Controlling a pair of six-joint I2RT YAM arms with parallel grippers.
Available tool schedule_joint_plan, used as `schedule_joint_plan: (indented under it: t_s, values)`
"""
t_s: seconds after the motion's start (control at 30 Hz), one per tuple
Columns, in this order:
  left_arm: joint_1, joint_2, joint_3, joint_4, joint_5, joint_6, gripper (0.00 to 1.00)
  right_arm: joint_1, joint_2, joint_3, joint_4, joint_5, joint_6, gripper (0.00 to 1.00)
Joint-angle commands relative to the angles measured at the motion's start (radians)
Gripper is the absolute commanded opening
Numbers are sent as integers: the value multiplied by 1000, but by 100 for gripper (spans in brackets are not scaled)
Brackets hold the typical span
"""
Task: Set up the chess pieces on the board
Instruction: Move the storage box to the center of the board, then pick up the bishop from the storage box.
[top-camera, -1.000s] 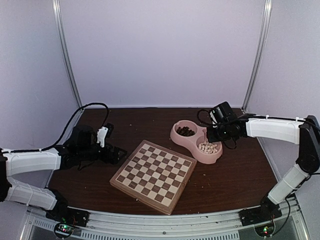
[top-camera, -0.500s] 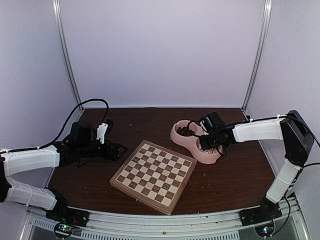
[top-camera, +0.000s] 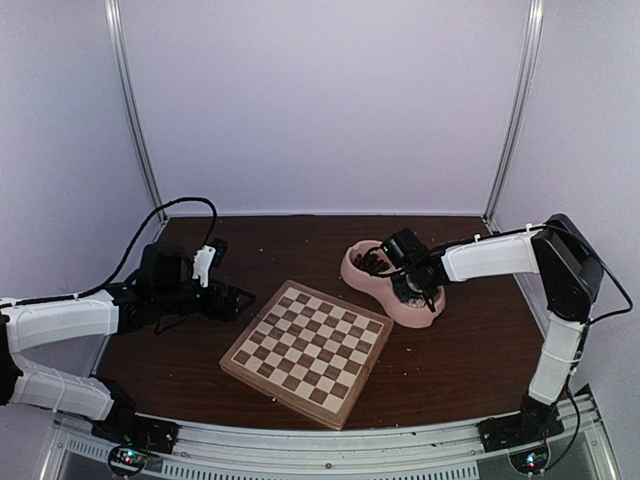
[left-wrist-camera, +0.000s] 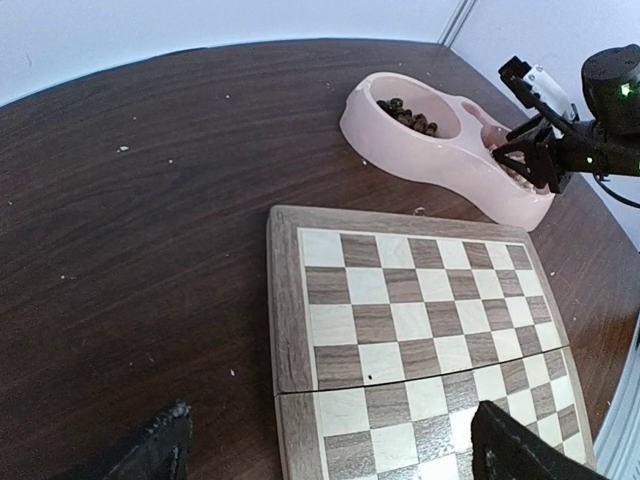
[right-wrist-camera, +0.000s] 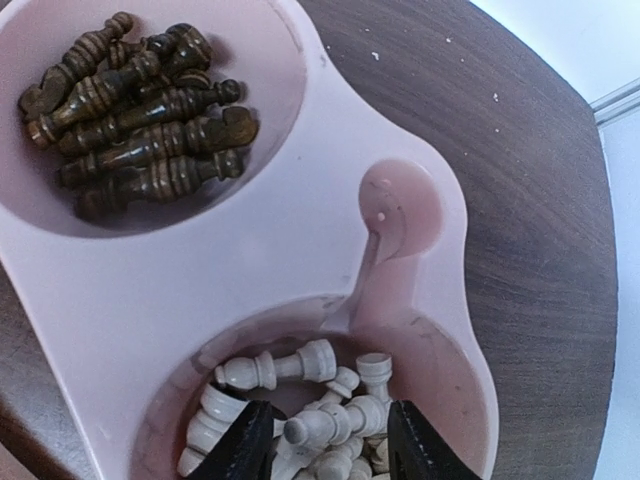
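The board (top-camera: 305, 350) lies bare at the table's middle, and most of it shows in the left wrist view (left-wrist-camera: 420, 330). The cream chess pieces (right-wrist-camera: 330, 420) lie heaped in the near compartment of a pink bowl (right-wrist-camera: 300, 230). My right gripper (right-wrist-camera: 325, 435) is lowered into that heap, open, its two black fingers either side of one lying piece with a gap on the left. From above, the right gripper (top-camera: 415, 290) covers that compartment. My left gripper (top-camera: 235, 300) hovers wide open just left of the board, holding nothing; its fingertips (left-wrist-camera: 165, 445) frame the board's corner.
Dark brown pieces (right-wrist-camera: 140, 120) fill the pink bowl's (top-camera: 365, 275) far compartment (top-camera: 372, 262). The bowl sits right behind the board's right corner. Metal frame posts and pale walls close in the brown table (top-camera: 460, 350).
My right arm moved down from above the bowl into its cream compartment, jaws widening a little. The left arm has barely moved.
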Motion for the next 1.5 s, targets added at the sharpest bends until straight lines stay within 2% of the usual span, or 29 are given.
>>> schedule_joint_plan:
  t_s: [0.0,0.3,0.43,0.53,0.87,1.07,1.2,1.3,1.47]
  values:
    - [4,-15,11,25,11,5,98,3,38,46,-58,104,12,41]
    - [4,-14,11,25,17,3,98,4,89,89,-105,111,13,39]
    - [4,-15,11,25,17,5,98,5,80,88,-106,114,19,29]
    - [4,-16,11,25,17,5,98,9,48,66,-89,118,21,20]
    - [4,-22,9,26,21,6,98,40,-168,-60,19,94,21,17]
    - [4,-24,6,30,22,6,98,44,-356,-191,149,-53,-1,18]
    - [4,-23,6,31,28,6,98,45,-438,-271,257,-223,-23,18]
    - [4,-24,6,32,29,6,98,45,-465,-312,323,-372,-34,18]
    - [4,-27,5,34,35,5,98,63,-430,-324,382,-529,7,18]
